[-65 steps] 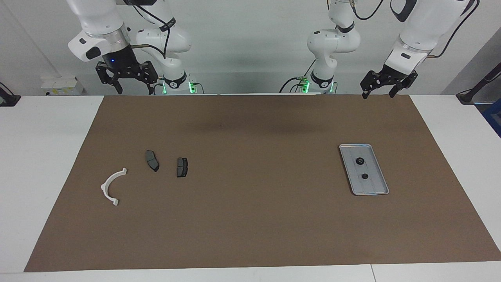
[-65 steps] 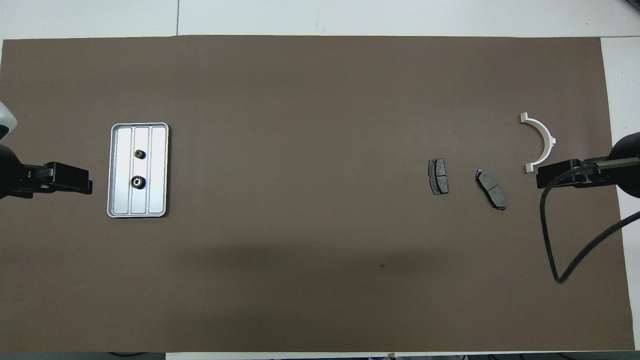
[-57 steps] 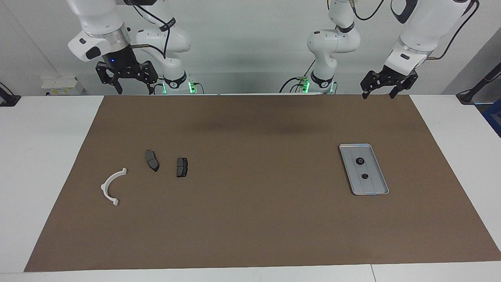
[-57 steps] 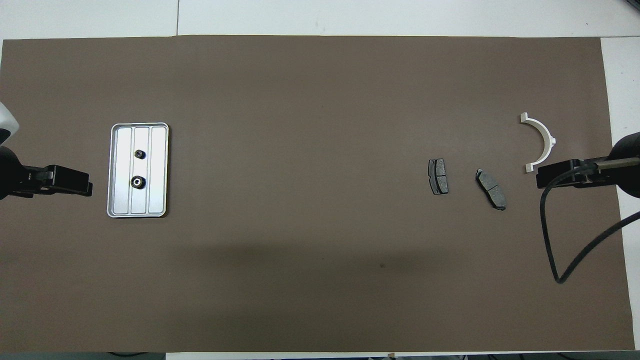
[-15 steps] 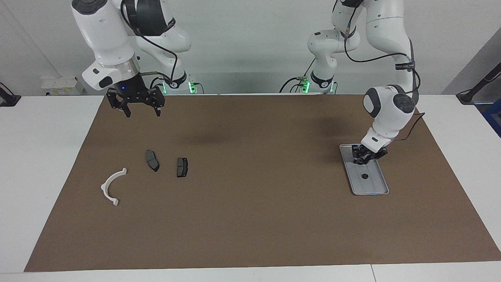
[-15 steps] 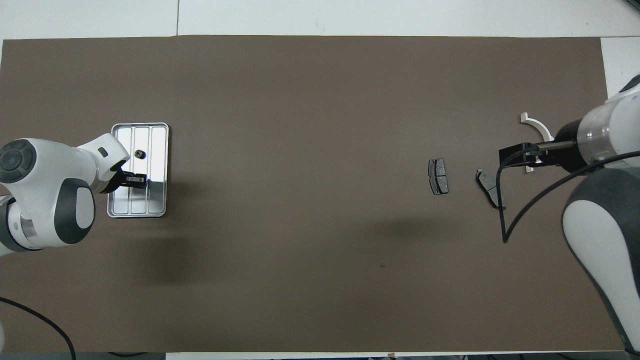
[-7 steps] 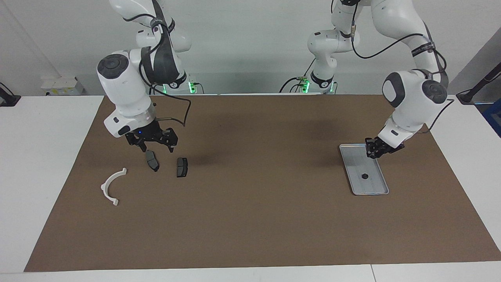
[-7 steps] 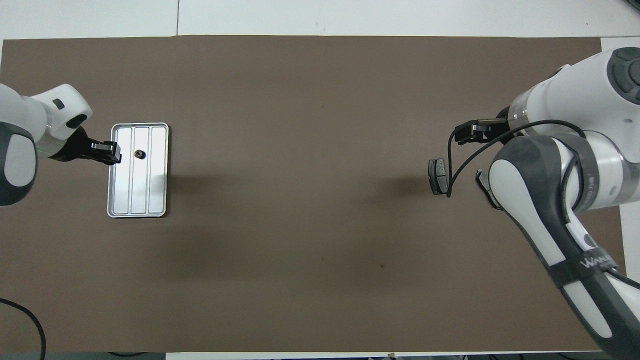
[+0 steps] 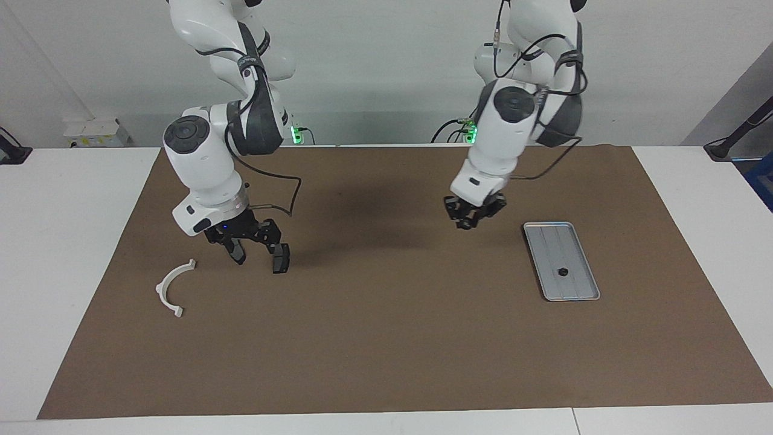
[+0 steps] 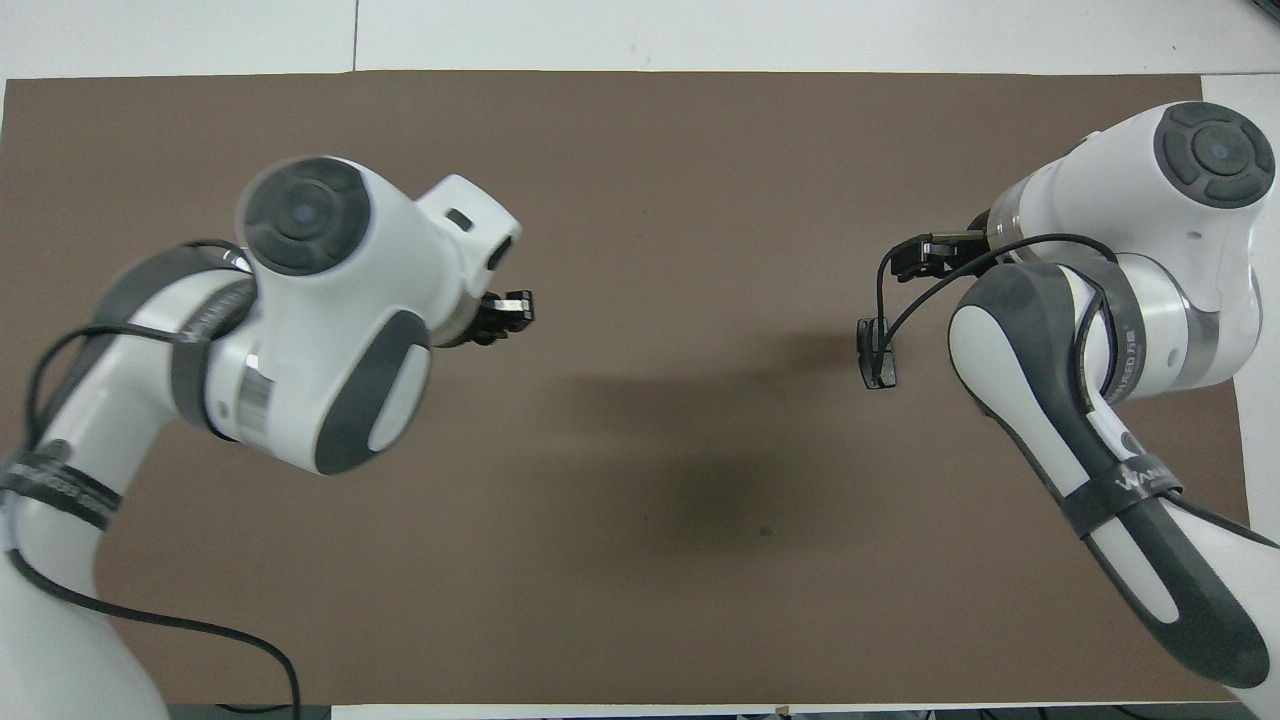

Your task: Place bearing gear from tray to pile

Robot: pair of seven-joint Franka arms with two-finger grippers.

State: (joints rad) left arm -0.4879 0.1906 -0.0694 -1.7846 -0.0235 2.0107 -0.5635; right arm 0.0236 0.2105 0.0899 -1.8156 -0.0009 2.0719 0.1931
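Left gripper: we see the left gripper point(image 9: 470, 216) raised over the brown mat point(image 9: 386, 350), beside the tray point(image 9: 575, 244) on the side toward the right arm's end.
Left gripper state: its fingertips are pinched together on a small dark bearing gear point(image 9: 464, 225).
Held gear: it is up in the air, clear of the tray and well apart from the pile point(image 9: 238, 258).
Tray: it lies flat on the mat toward the left arm's end of the desk point(image 9: 72, 254), and we see a second bearing gear point(image 9: 561, 272) lying in it, in the half farther from the robots.
Right gripper: the right gripper point(image 9: 253, 248) hangs high above the mat by the pile with its fingers spread wide and nothing between them.
Pile: both brake pads lie on the mat, nearer the robots than the right gripper's fingers; the fingers do not touch them.
Bracket: the white half-ring bracket point(image 9: 162, 290) lies farther from the robots than the pads.
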